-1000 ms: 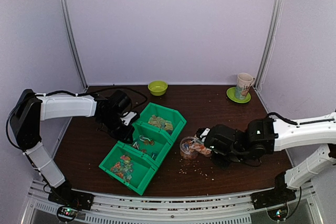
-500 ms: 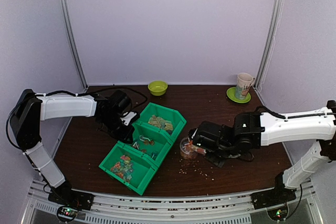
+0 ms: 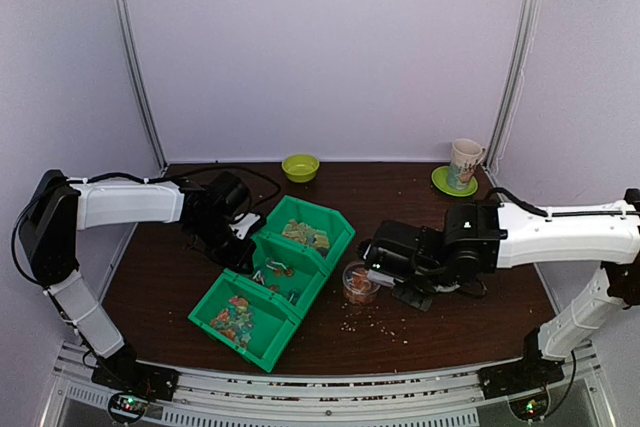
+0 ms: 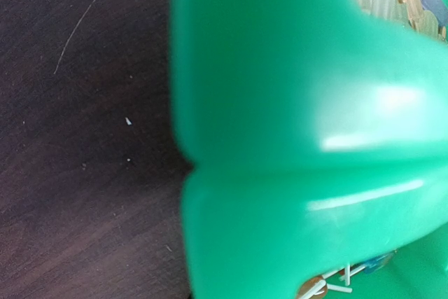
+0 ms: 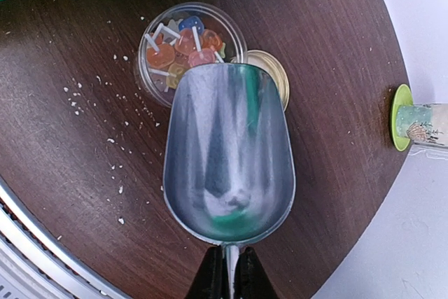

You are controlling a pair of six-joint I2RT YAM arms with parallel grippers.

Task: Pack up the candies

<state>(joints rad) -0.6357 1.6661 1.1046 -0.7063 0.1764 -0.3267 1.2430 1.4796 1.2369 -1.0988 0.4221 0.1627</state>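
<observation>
The candies (image 5: 183, 44), orange, red and blue with white sticks, lie in a clear round tub (image 5: 145, 73), which stands just right of the bins (image 3: 358, 283). More mixed-colour candies (image 3: 234, 318) fill the nearest of three joined green bins (image 3: 262, 345). My right gripper (image 5: 227, 274) is shut on the handle of an empty metal scoop (image 5: 227, 145), whose lip hangs over the tub's near edge. My left gripper (image 3: 238, 243) rests at the left wall of the green bins (image 4: 280, 138); its fingers are hidden behind the rim, shut on that wall.
A gold lid (image 5: 276, 79) lies beside the tub. Pale crumbs (image 3: 375, 319) are scattered on the dark table in front of it. A cup (image 3: 465, 161) on a green saucer stands at the back right, and a small green bowl (image 3: 300, 166) at the back centre.
My right arm has risen slightly and turned with the scoop, which hangs over the tub. The left arm and the bins have not moved.
</observation>
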